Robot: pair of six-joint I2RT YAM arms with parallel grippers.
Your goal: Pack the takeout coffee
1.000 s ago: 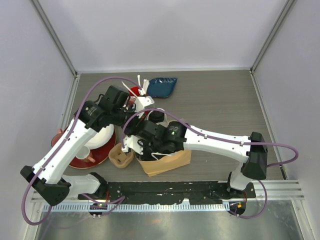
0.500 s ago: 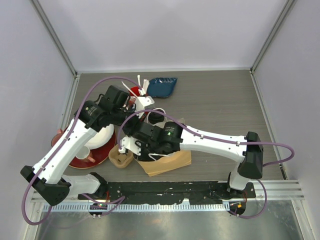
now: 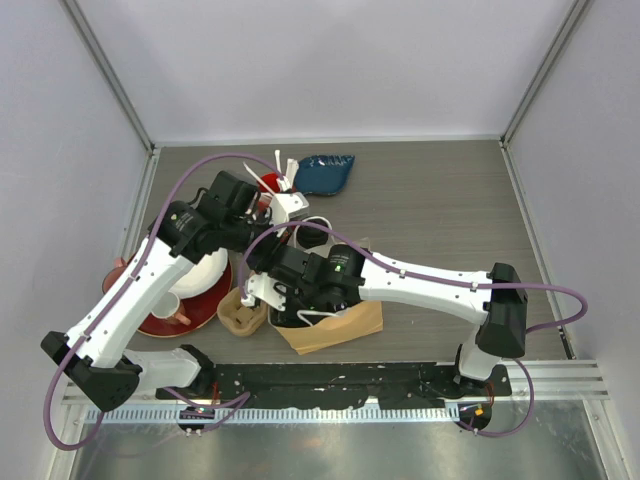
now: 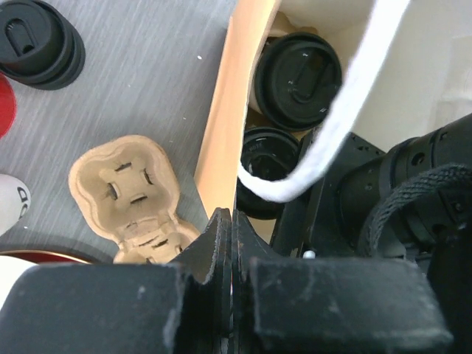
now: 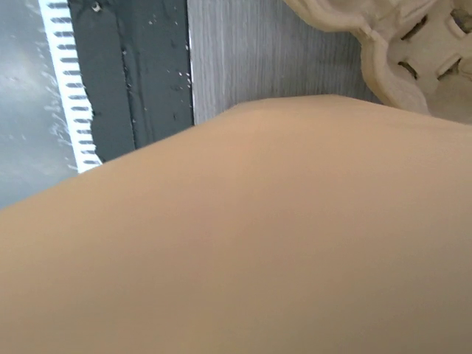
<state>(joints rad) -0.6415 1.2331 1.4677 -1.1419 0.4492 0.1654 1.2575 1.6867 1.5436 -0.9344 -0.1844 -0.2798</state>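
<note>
The left pincer was clenched on the paper bag rim, 2 lidded cups stood inside near the right pincer, whose state could not be told, and the third cup stood upright on the desk outside, beyond-left of that rim.

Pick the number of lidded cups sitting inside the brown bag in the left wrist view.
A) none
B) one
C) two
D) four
C: one lidded cup and a second cup just below it sit inside the bag, while a third cup stands outside it on the table.
</note>
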